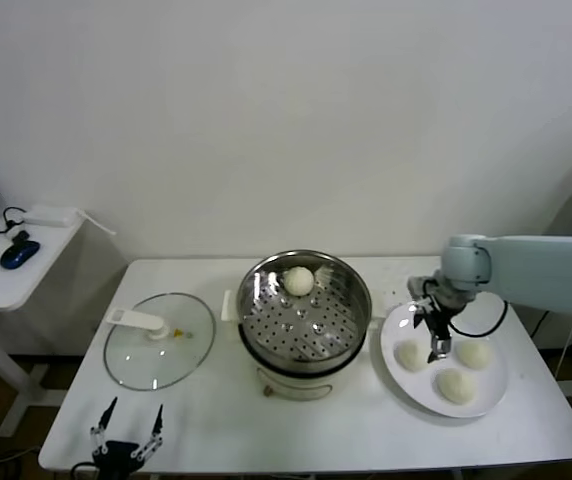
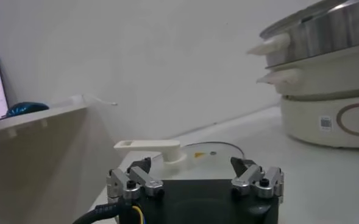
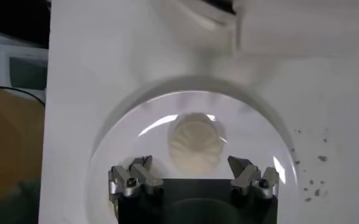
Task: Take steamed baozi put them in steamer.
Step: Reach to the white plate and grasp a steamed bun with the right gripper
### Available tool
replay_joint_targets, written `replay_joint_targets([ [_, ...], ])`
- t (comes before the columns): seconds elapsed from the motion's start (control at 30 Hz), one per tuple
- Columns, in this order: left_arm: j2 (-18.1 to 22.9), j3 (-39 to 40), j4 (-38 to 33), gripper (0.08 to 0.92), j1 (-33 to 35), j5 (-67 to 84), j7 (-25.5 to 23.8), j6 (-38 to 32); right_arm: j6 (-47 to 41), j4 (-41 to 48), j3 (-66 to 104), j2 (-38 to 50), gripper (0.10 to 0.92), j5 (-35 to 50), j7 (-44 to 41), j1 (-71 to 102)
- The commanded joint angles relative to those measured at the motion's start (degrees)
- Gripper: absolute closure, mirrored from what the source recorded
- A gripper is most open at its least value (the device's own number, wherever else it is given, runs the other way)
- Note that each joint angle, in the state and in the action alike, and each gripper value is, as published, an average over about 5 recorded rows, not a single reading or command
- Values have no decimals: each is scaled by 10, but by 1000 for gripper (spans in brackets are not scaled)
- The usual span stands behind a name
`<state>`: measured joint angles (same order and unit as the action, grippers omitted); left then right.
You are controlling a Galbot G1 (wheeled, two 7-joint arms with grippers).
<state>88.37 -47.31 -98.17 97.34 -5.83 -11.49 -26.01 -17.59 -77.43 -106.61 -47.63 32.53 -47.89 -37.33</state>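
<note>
Steamer (image 1: 306,312): one bun (image 1: 298,281) at far rim.
Plate (image 1: 402,380): three buns, near surface (image 1: 216,420) edge.
Right pincer (image 1: 434,338): spread above plate.
Left pincer (image 1: 126,432): spread, front edge.

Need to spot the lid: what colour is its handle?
White lid handle; clearest in the left wrist view.

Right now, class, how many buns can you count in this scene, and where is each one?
4. One bun lies in the steamer; three more sit on the white plate. None appears hidden.

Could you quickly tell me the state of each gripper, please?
Left gripper: open, empty, parked near the glass lid.
Right gripper: open, empty, above a baozi on the plate.
</note>
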Motion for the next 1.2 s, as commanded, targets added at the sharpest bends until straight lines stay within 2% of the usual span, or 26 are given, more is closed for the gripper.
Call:
replay_joint_targets([
  [0.03,1,0,2,177,1,-2,0,-2,-20,21,51,4,203,-36,13,81],
  [0.3,1,1,5,177,-2,-5,1,-4,-10,54,76,-2,203,-64,22,95],
  [0.7,0,1,4,177,-2,-6,1,-3,-8,56,89,-2,207,-73,17,107],
  [1.07,1,4,3,177,-2,-8,1,-5,-8,55,96,-2,381,-83,18,101],
  [1.2,2,3,-1,177,-1,-8,1,-5,-8,38,87,6,409,-76,14,73],
])
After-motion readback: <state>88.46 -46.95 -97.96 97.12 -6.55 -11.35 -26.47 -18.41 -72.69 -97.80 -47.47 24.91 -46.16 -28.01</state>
